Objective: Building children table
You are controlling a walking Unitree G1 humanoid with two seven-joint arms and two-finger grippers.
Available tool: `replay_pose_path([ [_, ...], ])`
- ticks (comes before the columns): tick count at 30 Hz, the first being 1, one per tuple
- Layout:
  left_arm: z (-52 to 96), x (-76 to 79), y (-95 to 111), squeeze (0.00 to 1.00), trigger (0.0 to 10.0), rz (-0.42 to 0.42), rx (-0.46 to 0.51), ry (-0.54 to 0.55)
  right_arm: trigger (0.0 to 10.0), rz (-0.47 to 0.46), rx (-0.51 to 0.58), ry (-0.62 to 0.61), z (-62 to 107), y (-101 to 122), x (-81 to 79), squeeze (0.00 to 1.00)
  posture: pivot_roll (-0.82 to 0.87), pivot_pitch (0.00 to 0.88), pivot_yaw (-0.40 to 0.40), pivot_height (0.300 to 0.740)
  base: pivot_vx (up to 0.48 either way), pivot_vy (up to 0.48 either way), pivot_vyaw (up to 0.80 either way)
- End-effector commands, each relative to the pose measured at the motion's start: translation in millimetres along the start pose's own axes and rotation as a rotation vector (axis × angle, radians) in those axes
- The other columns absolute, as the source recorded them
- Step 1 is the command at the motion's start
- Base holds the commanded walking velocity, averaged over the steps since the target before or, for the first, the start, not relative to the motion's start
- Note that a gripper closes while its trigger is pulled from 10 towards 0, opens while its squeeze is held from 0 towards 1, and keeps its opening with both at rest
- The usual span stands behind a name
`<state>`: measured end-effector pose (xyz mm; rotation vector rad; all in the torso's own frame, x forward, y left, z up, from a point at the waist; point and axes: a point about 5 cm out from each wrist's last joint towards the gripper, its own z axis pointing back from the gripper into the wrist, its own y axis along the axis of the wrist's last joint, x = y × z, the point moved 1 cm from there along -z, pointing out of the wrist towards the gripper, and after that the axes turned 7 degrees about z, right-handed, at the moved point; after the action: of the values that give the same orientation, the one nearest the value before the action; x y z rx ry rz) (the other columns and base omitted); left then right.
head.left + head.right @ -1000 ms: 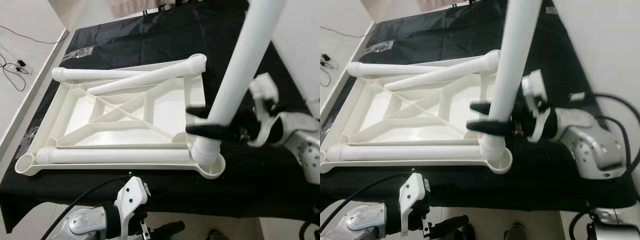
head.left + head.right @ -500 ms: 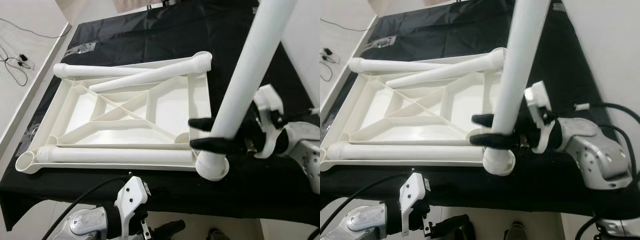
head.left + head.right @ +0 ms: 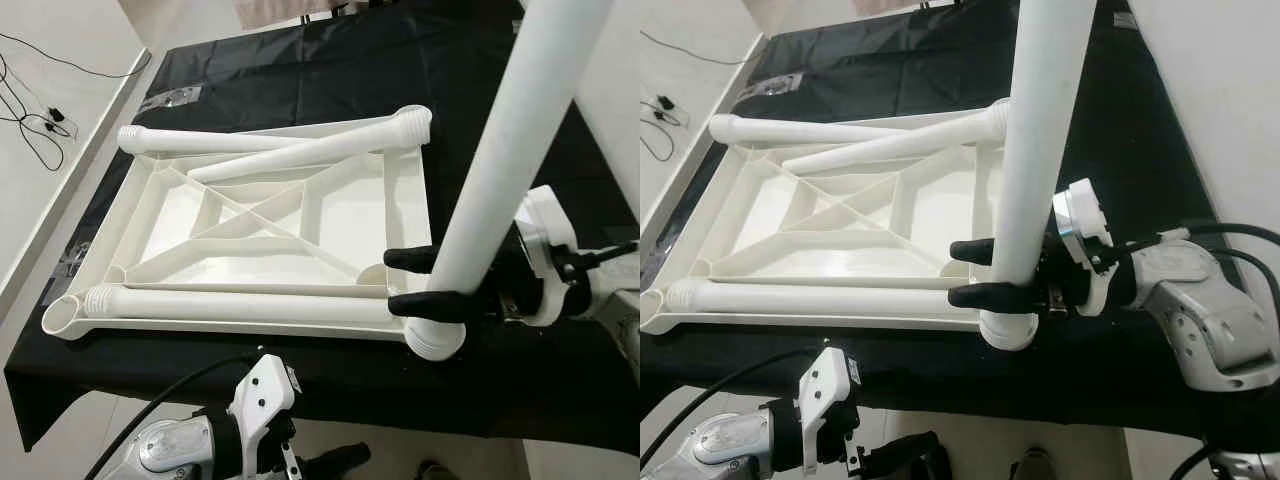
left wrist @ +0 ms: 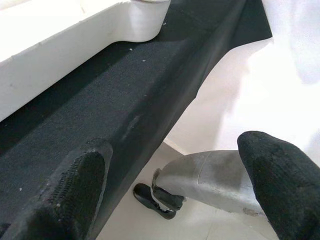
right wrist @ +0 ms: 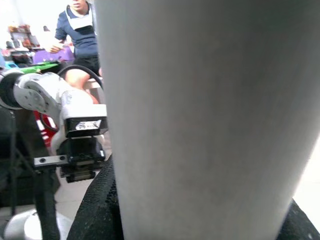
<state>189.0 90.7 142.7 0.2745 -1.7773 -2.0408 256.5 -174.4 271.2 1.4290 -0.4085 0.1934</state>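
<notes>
one white table leg point(image 3: 505, 150) stands nearly upright in my right end effector point(image 3: 420, 283), its long axis rising toward 1 o'clock and out of the head view, its lower end held over the tabletop's near right corner socket point(image 3: 436, 340). the two black fingers point(image 3: 432, 305) are clamped around it just above that end. the upturned white tabletop point(image 3: 250, 235) lies on the black-draped worktop point(image 3: 330, 60), ribs facing up. three more legs lie on it: one along the near edge point(image 3: 240, 305) pointing 9 to 3, one along the far edge point(image 3: 200, 143), and one slanting toward 2 o'clock point(image 3: 310, 155). my left end effector point(image 4: 175, 195) hangs below the worktop's near edge, fingers apart, gripping nothing.
</notes>
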Motion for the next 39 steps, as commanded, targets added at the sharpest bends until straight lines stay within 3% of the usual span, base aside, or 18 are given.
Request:
replay_pose_path([
  [1,4.9,1.5,-6.8,0.00,10.0,0.012,-0.034,-0.005,10.0,-0.046,-0.039,0.017,-7.3,-19.5,-8.7,0.00,0.01,0.290,0.206,0.740,0.000,0.000,0.00],
  [10,8.4,2.9,-7.7,0.00,10.0,0.009,-0.045,-0.008,10.0,0.016,-0.114,0.011,-8.3,-31.5,-11.7,0.00,0.02,0.289,0.216,0.740,0.000,0.000,0.00],
  [24,9.6,2.4,-6.4,0.00,10.0,0.009,-0.050,-0.010,10.0,-0.022,-0.127,0.119,-7.0,-33.6,-19.0,0.00,0.02,0.303,0.222,0.740,0.000,0.000,0.00],
  [27,9.6,2.4,-6.3,0.00,10.0,0.009,-0.049,-0.009,10.0,-0.025,-0.118,0.137,-5.4,-30.2,-14.7,0.00,0.02,0.303,0.221,0.740,0.000,0.000,0.00],
  [31,9.2,2.3,-5.8,0.00,10.0,0.011,-0.047,-0.010,10.0,-0.007,-0.088,0.151,-7.4,-20.1,4.6,0.00,0.02,0.307,0.218,0.740,0.000,0.000,0.00],
  [33,9.2,2.3,-5.8,0.00,10.0,0.011,-0.047,-0.010,10.0,-0.007,-0.088,0.151,-7.4,-20.1,4.6,0.00,0.02,0.307,0.218,0.740,0.000,0.000,0.00],
  [39,8.4,2.4,-5.0,0.00,10.0,0.013,-0.043,-0.005,10.0,-0.012,-0.003,0.127,-15.2,-9.7,23.6,0.00,0.02,0.313,0.213,0.740,0.000,0.000,0.00],
])
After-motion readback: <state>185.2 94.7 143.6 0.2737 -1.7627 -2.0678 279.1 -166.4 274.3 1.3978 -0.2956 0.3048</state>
